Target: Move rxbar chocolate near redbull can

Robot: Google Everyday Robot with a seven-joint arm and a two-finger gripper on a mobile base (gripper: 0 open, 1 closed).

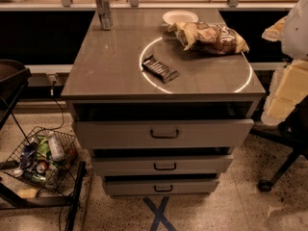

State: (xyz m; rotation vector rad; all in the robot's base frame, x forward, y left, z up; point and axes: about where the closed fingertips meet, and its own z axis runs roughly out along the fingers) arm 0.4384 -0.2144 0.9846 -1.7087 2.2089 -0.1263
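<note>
The rxbar chocolate (160, 69) is a flat dark bar with pale stripes. It lies at an angle near the middle of the grey cabinet top (110, 66). The redbull can (103, 11) is a slim silver can standing upright at the far left corner of the top. My arm shows as pale blurred shapes at the right edge of the view. The gripper (275, 31) is there, beyond the top's right side and well away from the bar and the can. It holds nothing that I can see.
A tan-and-brown chip bag (211, 36) lies at the back right, next to a white bowl (180, 17). The top drawer (163, 133) stands pulled out. A wire basket (43, 160) of cans and bottles sits on the floor at the left, and a chair base (279, 172) at the right.
</note>
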